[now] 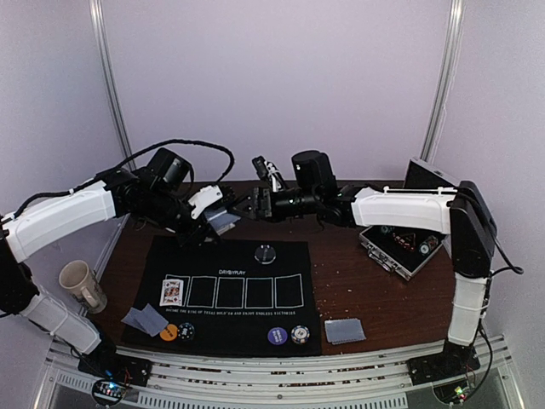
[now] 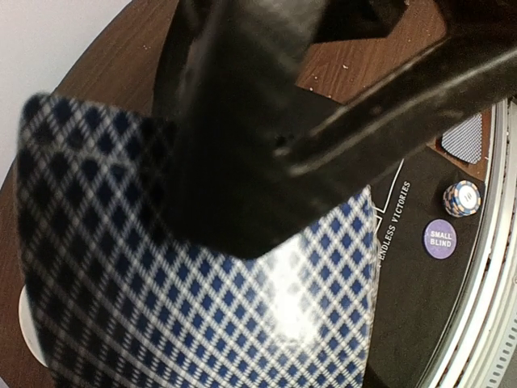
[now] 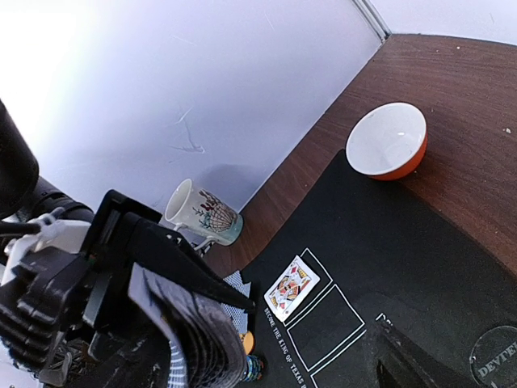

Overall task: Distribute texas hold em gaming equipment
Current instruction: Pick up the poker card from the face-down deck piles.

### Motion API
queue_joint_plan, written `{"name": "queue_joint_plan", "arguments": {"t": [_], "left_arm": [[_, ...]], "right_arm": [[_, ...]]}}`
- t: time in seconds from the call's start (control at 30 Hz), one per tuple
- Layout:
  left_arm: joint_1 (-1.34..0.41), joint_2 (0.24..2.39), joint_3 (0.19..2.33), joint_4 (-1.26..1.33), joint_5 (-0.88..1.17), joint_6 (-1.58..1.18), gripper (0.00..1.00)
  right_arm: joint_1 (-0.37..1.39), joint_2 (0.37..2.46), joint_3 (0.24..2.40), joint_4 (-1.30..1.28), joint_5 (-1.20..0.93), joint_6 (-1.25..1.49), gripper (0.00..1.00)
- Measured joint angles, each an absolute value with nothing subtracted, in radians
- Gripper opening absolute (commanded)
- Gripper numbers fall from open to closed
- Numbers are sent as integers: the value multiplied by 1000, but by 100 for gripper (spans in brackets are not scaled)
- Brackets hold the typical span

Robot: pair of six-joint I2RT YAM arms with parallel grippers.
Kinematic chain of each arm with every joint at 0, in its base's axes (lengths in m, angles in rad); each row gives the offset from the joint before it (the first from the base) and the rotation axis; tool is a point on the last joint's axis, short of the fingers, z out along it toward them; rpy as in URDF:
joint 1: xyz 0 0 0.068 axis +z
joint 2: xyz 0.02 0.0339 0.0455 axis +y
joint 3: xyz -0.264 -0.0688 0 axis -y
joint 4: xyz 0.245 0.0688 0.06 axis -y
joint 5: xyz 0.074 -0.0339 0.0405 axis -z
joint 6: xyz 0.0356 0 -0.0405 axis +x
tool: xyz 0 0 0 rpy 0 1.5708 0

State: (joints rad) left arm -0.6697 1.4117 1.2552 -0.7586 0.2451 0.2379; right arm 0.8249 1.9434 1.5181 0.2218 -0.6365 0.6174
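Left fingers (image 2: 234,145): clamped on deck (image 2: 202,307).
Right fingers (image 1: 257,204): cannot tell.
Done: face-up card (image 1: 172,292), chips (image 1: 278,336) laid short of them.
Remaining: four boxes (image 1: 244,292).

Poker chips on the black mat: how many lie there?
4. An orange chip and a dark chip at the mat's left front; a purple chip and a striped chip right of centre front. The clear disc is not counted. The open case may hold more.

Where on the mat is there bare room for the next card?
The four outlined boxes right of the face-up card, between disc and purple chip. Crowded: the mat's near-left corner, with cards, orange chip and dark chip.
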Motion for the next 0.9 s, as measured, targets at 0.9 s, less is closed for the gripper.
{"name": "queue_joint_plan", "arguments": {"t": [0.9], "left_arm": [[-670, 1427, 1270, -764, 224, 237, 41]], "right_arm": [[830, 1966, 1562, 152, -579, 579, 52]]}}
